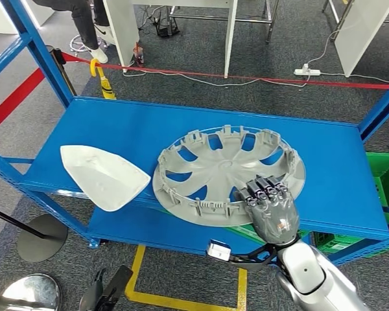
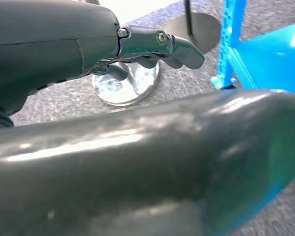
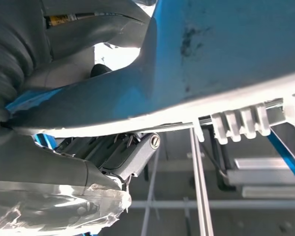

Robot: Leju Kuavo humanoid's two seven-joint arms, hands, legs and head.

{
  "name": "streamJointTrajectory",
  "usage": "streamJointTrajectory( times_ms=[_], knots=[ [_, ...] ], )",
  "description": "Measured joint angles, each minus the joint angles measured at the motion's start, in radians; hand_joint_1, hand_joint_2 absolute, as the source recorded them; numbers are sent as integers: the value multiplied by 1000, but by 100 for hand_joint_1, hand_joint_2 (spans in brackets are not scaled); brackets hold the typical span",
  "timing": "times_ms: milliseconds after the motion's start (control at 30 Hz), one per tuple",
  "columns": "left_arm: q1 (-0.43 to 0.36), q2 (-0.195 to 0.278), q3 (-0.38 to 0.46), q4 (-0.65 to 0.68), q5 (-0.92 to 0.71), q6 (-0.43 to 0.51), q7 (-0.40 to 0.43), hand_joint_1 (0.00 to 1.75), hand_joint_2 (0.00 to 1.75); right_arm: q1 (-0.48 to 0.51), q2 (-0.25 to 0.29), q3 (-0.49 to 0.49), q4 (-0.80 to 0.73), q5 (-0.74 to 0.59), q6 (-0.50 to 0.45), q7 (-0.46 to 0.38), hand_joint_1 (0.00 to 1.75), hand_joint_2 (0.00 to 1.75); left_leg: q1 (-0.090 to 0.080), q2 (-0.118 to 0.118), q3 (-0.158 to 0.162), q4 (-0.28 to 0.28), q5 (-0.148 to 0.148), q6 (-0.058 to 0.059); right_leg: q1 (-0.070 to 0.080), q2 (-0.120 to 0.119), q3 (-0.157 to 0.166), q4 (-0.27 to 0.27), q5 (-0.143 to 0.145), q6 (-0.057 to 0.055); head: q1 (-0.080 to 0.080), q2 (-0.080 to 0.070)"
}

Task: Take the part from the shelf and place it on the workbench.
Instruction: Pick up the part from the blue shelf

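The right hand point(image 1: 270, 206) holds the near edge of the grey wheel cover point(image 1: 227, 173) on the blue shelf point(image 1: 133, 133), so next it must lift it off

No legible text, labels or numbers anywhere.

Head camera looks down over the blue shelf point(image 1: 109, 136); wrist cameras sit close beneath it.

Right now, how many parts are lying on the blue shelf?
2. A grey wheel cover lies right of centre, its near rim overhanging the shelf's front edge under the right robot hand. A white shell-shaped part lies to its left. Nothing else shows on this level.
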Motion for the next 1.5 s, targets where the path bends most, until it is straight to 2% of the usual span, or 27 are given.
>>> streamJointTrajectory(
  times_ms=[233,600,767,900,1267,1500],
  knots=[
    [-2,19,-1,0,-28,25,38,0,0,4,5,-48,-33,-17,0,-74,175,175,0,0,0,0,0,0,0,0,0,0,0,0,0,0],
    [-8,37,-3,0,-63,43,108,0,0,-4,51,-79,-38,-67,0,-157,175,175,0,0,0,0,0,0,0,0,0,0,0,0,0,0],
    [-10,38,-3,0,-71,49,55,0,0,1,69,-107,-51,-27,0,-131,175,175,0,0,0,0,0,0,0,-1,0,0,0,0,0,0],
    [-10,26,-6,0,-83,59,47,0,175,14,70,-128,-75,0,0,-85,175,175,0,0,0,0,0,0,0,1,0,0,0,0,0,0],
    [-10,22,-8,0,-90,61,48,0,175,17,70,-135,-100,1,0,-71,175,175,0,0,0,0,0,0,0,0,0,0,0,0,0,0],
    [-9,15,-33,0,-150,71,61,0,175,26,70,-164,-121,1,0,-76,175,175,0,0,0,0,0,0,0,0,-1,0,0,0,0,0]
  ],
)
